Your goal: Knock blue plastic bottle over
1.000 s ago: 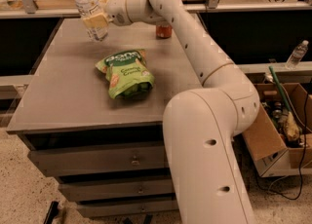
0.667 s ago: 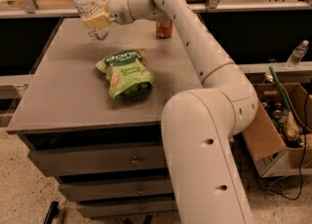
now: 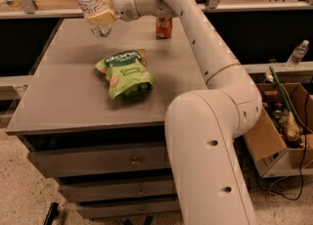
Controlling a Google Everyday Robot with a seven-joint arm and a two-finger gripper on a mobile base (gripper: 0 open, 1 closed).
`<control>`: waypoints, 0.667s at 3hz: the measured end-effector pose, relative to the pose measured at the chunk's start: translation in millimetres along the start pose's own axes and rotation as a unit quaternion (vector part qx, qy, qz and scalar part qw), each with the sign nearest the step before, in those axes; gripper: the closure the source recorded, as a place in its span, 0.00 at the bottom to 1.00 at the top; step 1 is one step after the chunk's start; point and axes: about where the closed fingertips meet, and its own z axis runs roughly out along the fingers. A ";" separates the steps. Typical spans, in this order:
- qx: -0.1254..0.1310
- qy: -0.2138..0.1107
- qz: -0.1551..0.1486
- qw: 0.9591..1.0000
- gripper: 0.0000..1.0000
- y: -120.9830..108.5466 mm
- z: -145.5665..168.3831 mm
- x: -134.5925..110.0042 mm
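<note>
The blue plastic bottle (image 3: pixel 88 0), clear with a white cap, stands at the far left of the grey table (image 3: pixel 58 97), leaning slightly with its top to the left. My gripper (image 3: pixel 101 17) reaches in from the right and sits against the bottle's lower body, covering part of it. The bottle's base shows just below the gripper, on or just above the tabletop.
A red cola can (image 3: pixel 164 27) stands at the table's far edge, behind my arm. A green snack bag (image 3: pixel 126 72) lies mid-table. A cardboard box of clutter (image 3: pixel 281 131) sits on the floor at right, with another bottle (image 3: pixel 297 54) on a ledge behind it.
My arm has shifted a little, so more of the red can shows. The gripper stays at the bottle's lower body, and the bottle has barely moved.
</note>
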 end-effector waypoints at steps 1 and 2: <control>0.008 -0.004 -0.044 0.999 1.00 2.1 -13.4 -13.1; 0.034 0.007 -0.104 0.994 1.00 5.8 -35.1 -29.4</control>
